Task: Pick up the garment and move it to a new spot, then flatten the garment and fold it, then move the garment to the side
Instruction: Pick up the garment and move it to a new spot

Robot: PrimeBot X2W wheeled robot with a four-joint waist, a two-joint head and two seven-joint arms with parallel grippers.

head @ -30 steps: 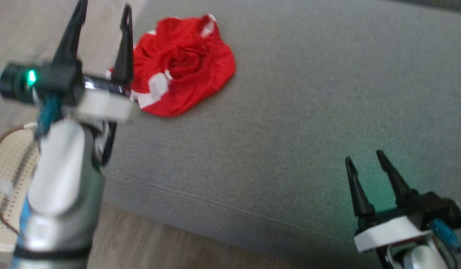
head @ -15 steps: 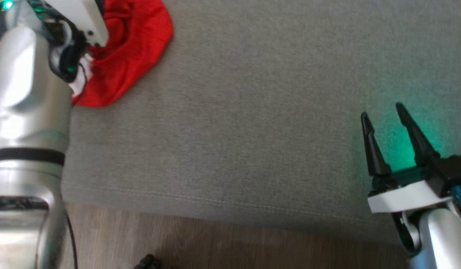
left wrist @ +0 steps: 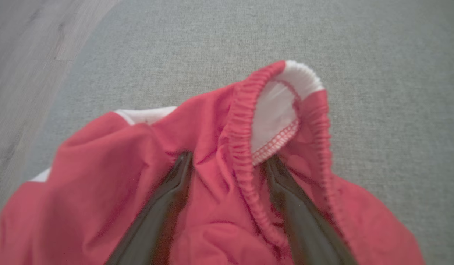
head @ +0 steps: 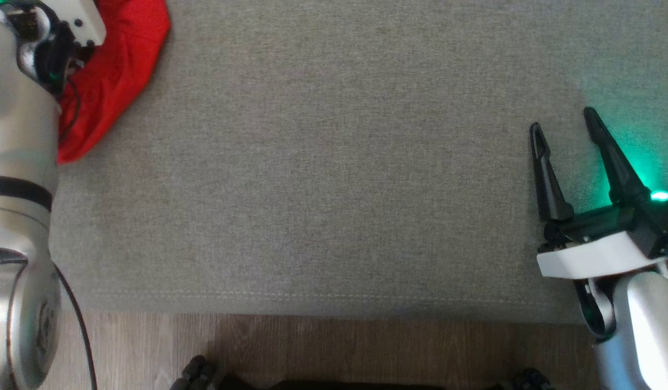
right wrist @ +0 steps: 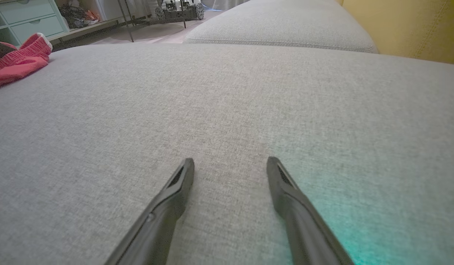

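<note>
Wide open at the left gripper [left wrist: 227, 158]: both dark fingers [left wrist: 164, 206] pushed tip-first into the garment [left wrist: 113, 176], with a ridge of cloth and the gathered waistband [left wrist: 241, 147] standing between them, nothing clamped. Wide open too at the right gripper [head: 562, 120], holding nothing, low over the sofa [head: 334, 162], well apart from the garment, green glow from its lamp [head: 660, 196] on the cloth beside it.

Garment in a crumpled heap toward the sofa's left edge, half hidden behind the left arm [head: 20, 135] in the head view. By the look of it, early in the task: a grasp about to be made; no lift, no new spot, no flattening, no fold, no shift to the side. Broad stretch of sofa between the two grippers, probably room enough for spreading.

Garment: thin, soft red fabric, limp and deeply creased, white panels at the edges, waistband elastic and ruched, white lining with red stitching inside it. Possibly shorts, hard to tell. Likely to sag and slip unless pinched through several layers. Sofa: grey, coarse-woven, flat, a stitched seam [head: 312, 296] along the front edge. Beyond that edge, pale wood-grain floor [head: 366, 346].
</note>
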